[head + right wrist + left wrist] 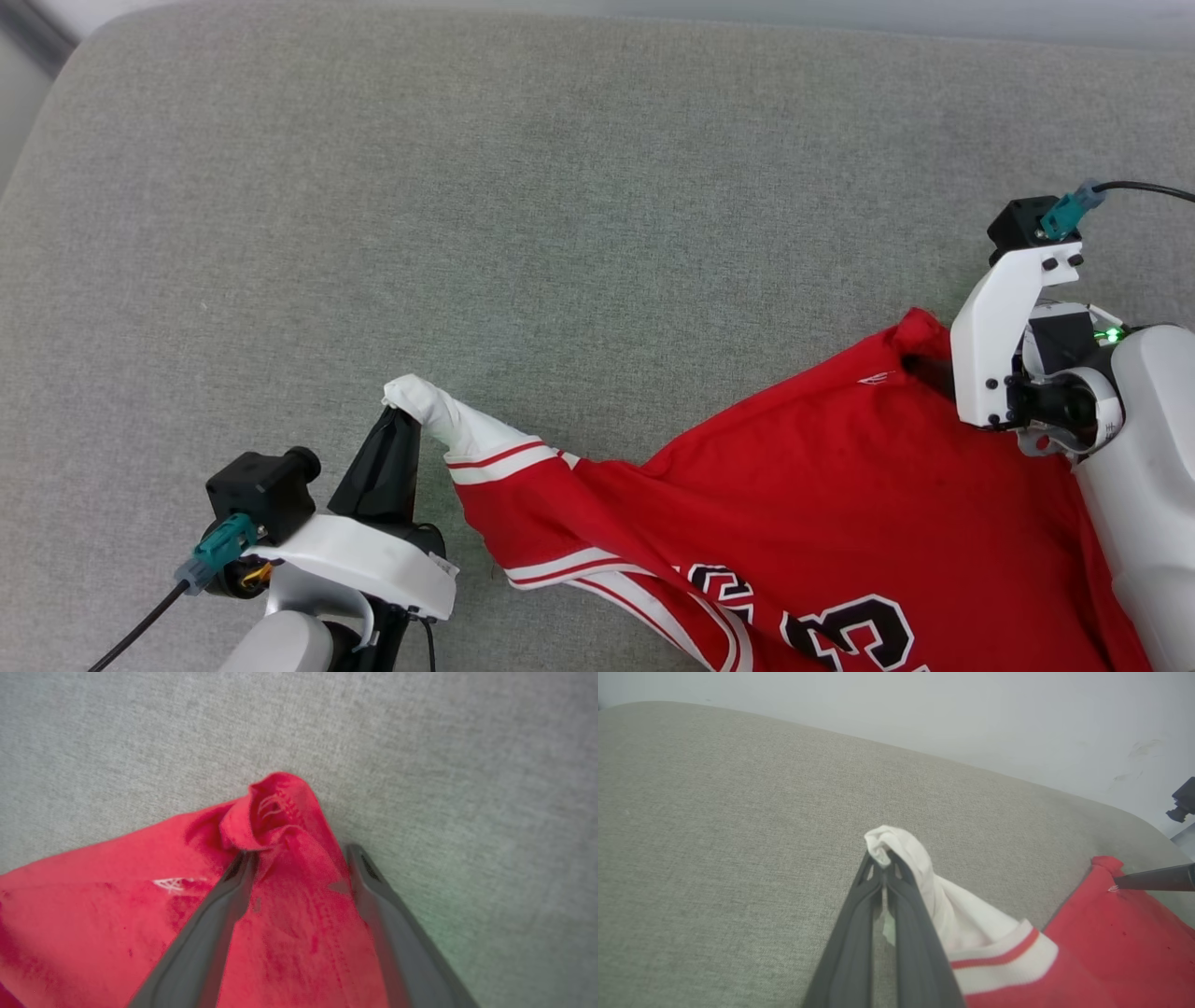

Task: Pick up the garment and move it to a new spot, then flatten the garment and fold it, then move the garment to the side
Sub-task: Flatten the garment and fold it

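Observation:
The garment (822, 467), a red jersey with white striped-trim sleeves and black numbers, lies spread across the lower right of the grey cushion. My left gripper (403, 415) is shut on the tip of a white sleeve (906, 851), which bunches over its fingertips (883, 861). My right gripper (929, 373) stands at the garment's far red corner (280, 802). Its jaws are open and straddle that bunched corner (299, 854), with red fabric lying between the fingers. One right finger (1153, 879) shows in the left wrist view, touching the red cloth (1111, 933).
A wide grey fabric cushion (560, 187) stretches away to the left of the garment and beyond it. Its rounded far edge meets a pale wall (971, 709). Black cables trail from both wrist cameras.

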